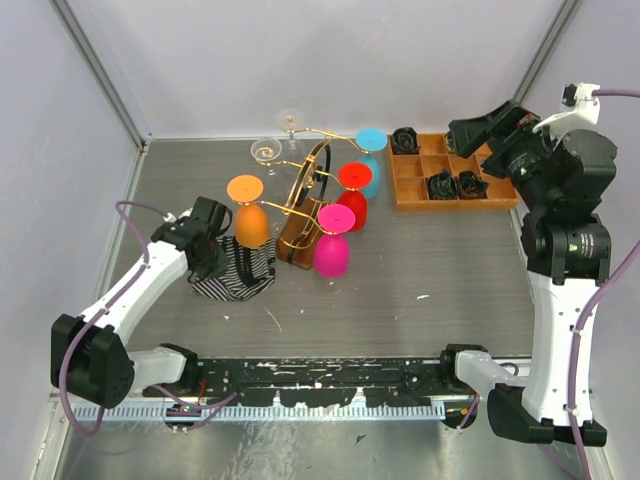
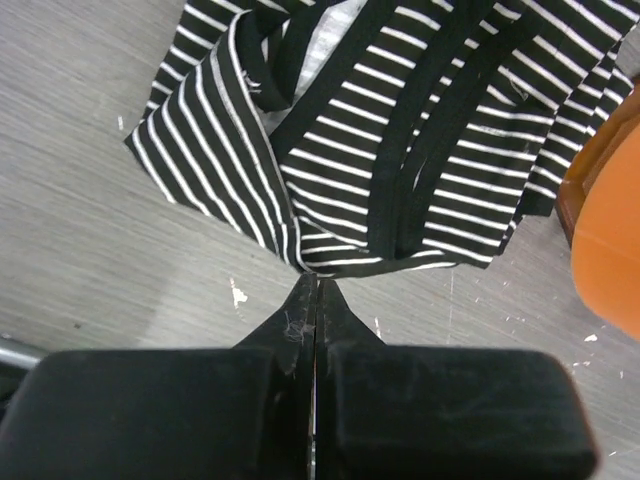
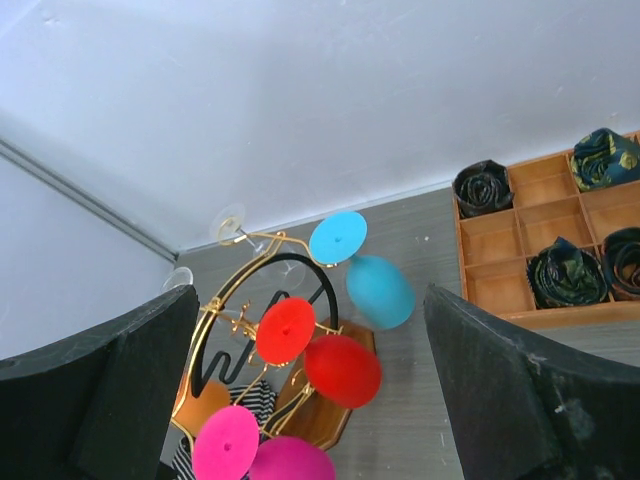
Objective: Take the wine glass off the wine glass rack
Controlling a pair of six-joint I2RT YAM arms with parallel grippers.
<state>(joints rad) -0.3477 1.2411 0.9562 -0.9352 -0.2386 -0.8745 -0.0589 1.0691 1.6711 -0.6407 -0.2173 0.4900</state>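
Observation:
The wine glass rack (image 1: 297, 238) stands mid-table, with a gold wire frame, a dark hoop and a brown base. Hanging upside down on it are an orange glass (image 1: 248, 212), a pink glass (image 1: 332, 247), a red glass (image 1: 353, 197), a blue glass (image 1: 370, 162) and two clear glasses (image 1: 267, 151). My left gripper (image 1: 217, 245) is shut and low, its tips (image 2: 316, 285) at the edge of a striped cloth (image 2: 400, 130), beside the orange glass (image 2: 610, 240). My right gripper (image 1: 482, 130) is open and held high to the right. Its view looks across at the rack (image 3: 300, 262) between its fingers (image 3: 530, 400).
An orange compartmented wooden tray (image 1: 412, 192) holding dark rolled fabrics (image 1: 441, 184) sits at the back right, also in the right wrist view (image 3: 500, 300). The striped cloth (image 1: 240, 272) lies just left of the rack's base. Walls enclose the table on the left, back and right.

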